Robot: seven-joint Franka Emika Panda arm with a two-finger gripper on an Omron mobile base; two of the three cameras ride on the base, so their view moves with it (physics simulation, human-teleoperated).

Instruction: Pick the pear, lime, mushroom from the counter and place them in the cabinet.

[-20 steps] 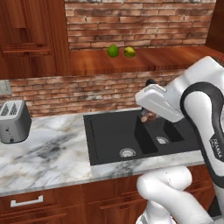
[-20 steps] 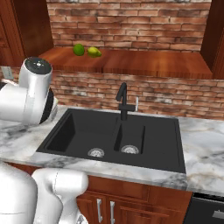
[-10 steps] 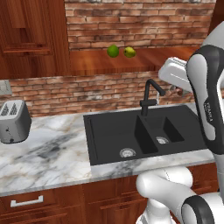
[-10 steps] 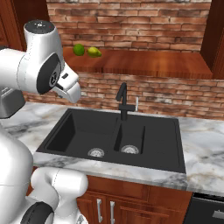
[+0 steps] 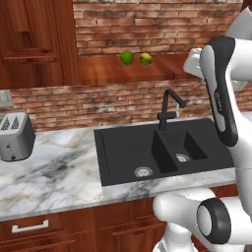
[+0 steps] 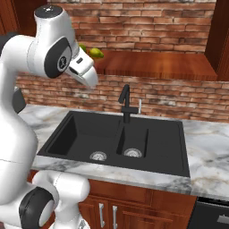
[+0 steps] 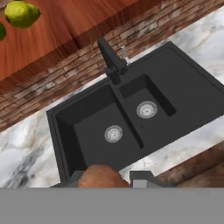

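The gripper (image 7: 105, 181) was pinched on the mushroom (image 7: 99, 177), held high above the sink (image 7: 131, 118). Small, light and soft, it likely needed only gentle pressure across its cap. Pear (image 5: 145, 58) and lime (image 5: 127, 57) lay in the cabinet (image 5: 103, 71) behind the sink.

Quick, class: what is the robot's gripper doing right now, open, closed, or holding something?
Gripper: closed on the small brownish-red and tan mushroom.

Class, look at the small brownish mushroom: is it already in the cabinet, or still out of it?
Out. The mushroom sits between the tool tips above the sink, while the pear lies on the cabinet floor.
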